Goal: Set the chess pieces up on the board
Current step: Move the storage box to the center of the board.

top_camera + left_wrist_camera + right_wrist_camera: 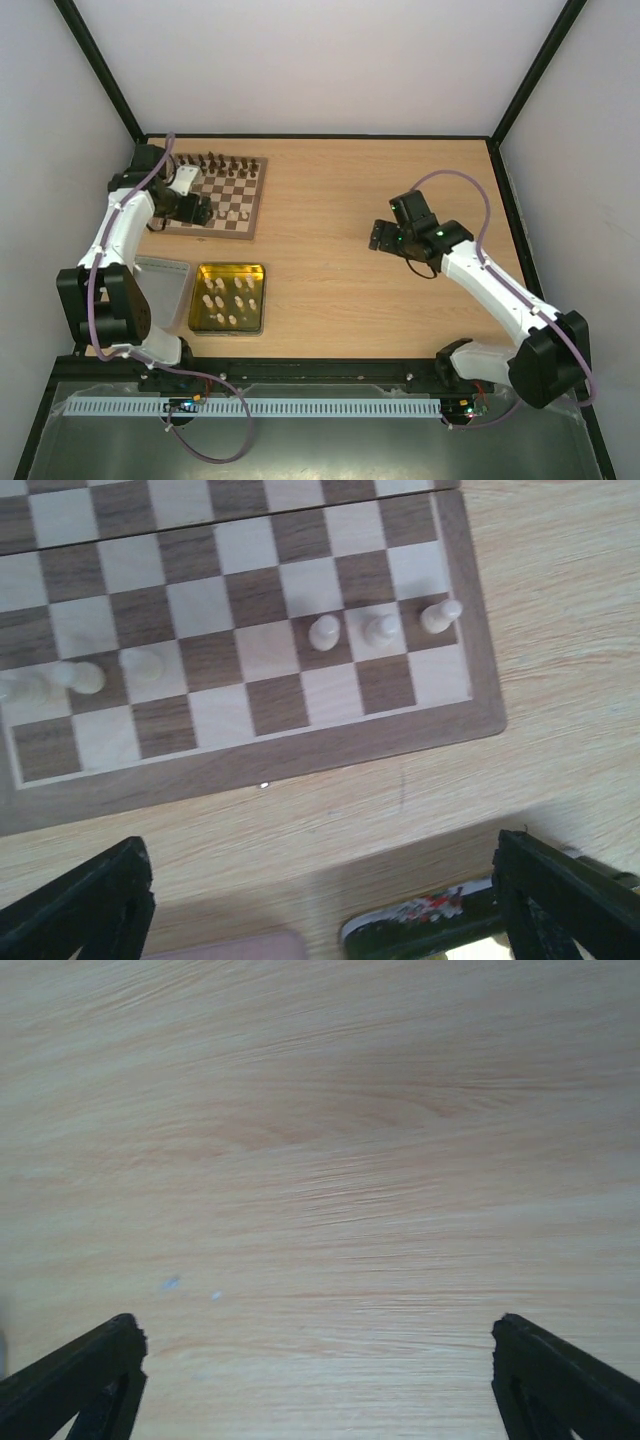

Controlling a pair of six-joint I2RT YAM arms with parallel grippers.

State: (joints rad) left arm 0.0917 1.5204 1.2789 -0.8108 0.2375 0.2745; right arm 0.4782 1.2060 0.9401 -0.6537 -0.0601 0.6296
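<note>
the left pincer [320,880] is wide open and holds nothing. it hangs over the table [340,200], just by the near edge of the board [250,770], which lies at the far left. just past its tips, pale pieces [324,632] stand on the board in one row. three are close together on one side and a few more are on the other, with bare squares between. in the top view, dark pieces [215,162] line the far edge of the board. nearer the arm's base sits a yellow tray [229,266] with more pale pieces in it. a grey lid [165,285] lies just beside the tray. the right pincer [320,1355] is wide open too and holds nothing. it hangs over bare table, well apart from the board.

i think the pieces are very light, hard and smooth, so they can slip or tip over. the best place to hold one is round its thin middle, from above, with a soft squeeze. set it down straight and do not bump the ones next to it.
</note>
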